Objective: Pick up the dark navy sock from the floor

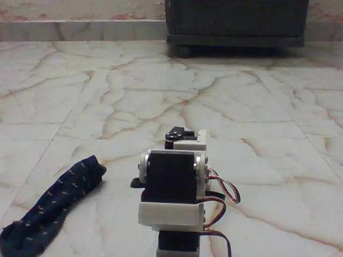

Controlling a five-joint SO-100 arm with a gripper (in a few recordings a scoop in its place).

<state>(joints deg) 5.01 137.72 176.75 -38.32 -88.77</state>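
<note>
Sock of dark navy fabric with small orange flecks (51, 209) lies flat on the glossy cream marble floor (161, 91), near its lower left corner, untouched. The folded white-and-black arm (171, 187) partly hides its tool; whether the jaws are apart, I cannot tell.

Open floor (161, 91) around the sock (51, 206), nothing near it. Only obstacle: dark cabinet (236, 24) at far wall, well apart.
</note>
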